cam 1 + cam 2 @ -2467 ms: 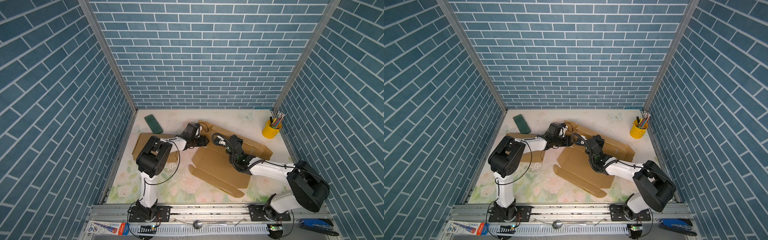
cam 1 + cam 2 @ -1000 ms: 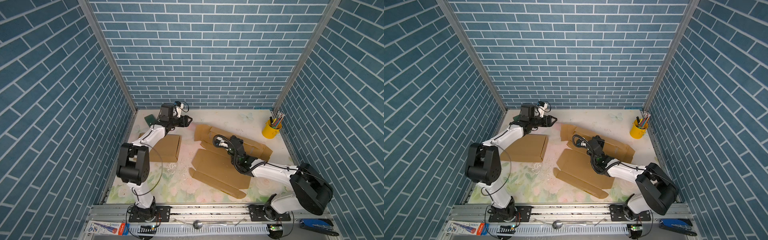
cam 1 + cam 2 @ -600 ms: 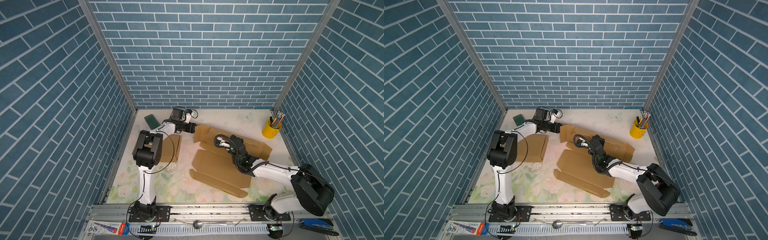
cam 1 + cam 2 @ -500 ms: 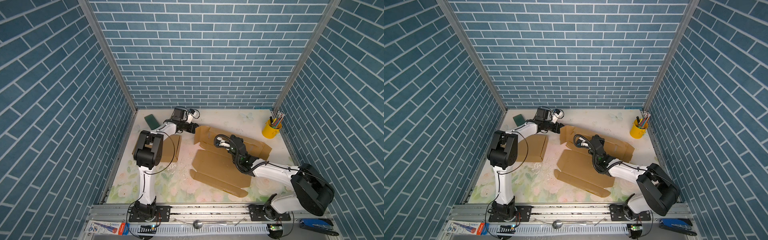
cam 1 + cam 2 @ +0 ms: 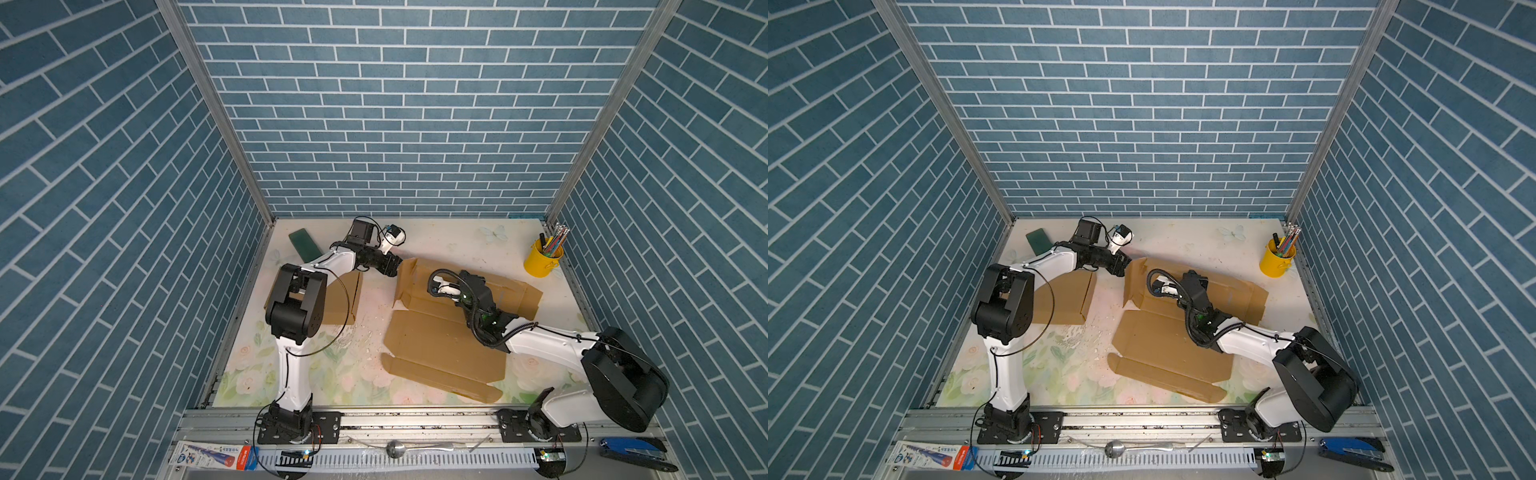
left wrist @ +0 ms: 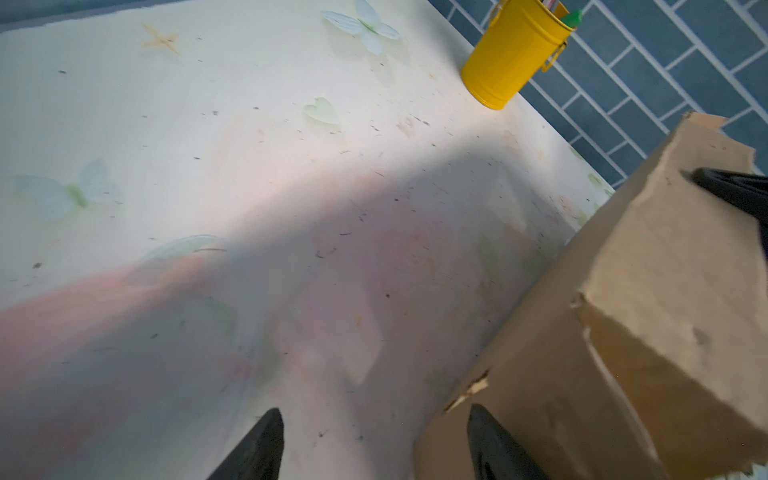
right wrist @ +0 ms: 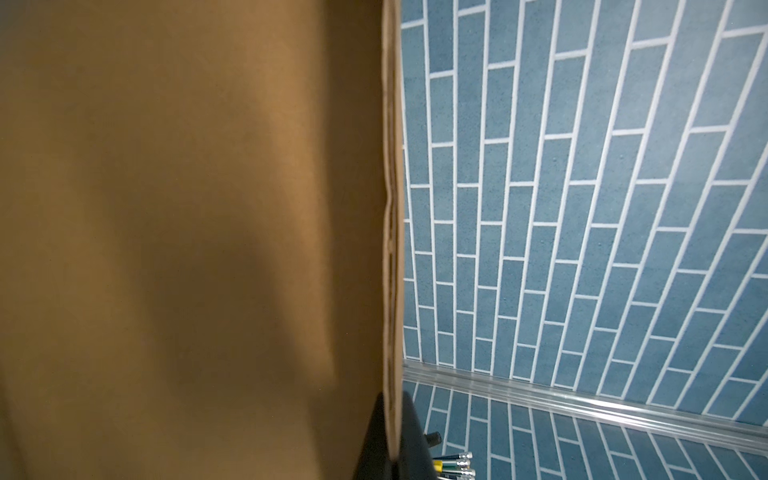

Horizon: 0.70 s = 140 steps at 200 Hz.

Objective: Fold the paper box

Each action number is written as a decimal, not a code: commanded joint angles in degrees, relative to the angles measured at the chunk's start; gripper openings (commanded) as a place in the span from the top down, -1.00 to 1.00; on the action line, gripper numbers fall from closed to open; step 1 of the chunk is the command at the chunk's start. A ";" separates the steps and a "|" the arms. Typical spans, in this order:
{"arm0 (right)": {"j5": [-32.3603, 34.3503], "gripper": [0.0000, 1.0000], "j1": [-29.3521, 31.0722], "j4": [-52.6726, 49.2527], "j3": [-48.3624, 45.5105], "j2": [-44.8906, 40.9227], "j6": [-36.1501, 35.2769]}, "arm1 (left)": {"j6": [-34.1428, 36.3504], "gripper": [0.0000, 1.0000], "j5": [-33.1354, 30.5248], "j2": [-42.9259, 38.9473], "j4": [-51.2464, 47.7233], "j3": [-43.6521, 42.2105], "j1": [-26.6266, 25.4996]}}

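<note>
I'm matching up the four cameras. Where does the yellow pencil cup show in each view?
Top view: yellow pencil cup at the table's far right corner.
Top view: same far right corner.
Left wrist: standing against the blue brick wall, across bare table.
Right wrist: cup hidden; only its pen tips show beside the cardboard box edge.
Shared landmark: the blue brick wall.

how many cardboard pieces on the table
2: a folded piece at left, partly under the left arm; the opened box centre-right. None seems hidden.
</note>
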 commanded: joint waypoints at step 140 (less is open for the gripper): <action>-1.06 1.00 0.92 0.62 -2.81 -2.09 -1.71 | -1.68 -0.53 3.16 -9.52 3.92 -14.60 -2.56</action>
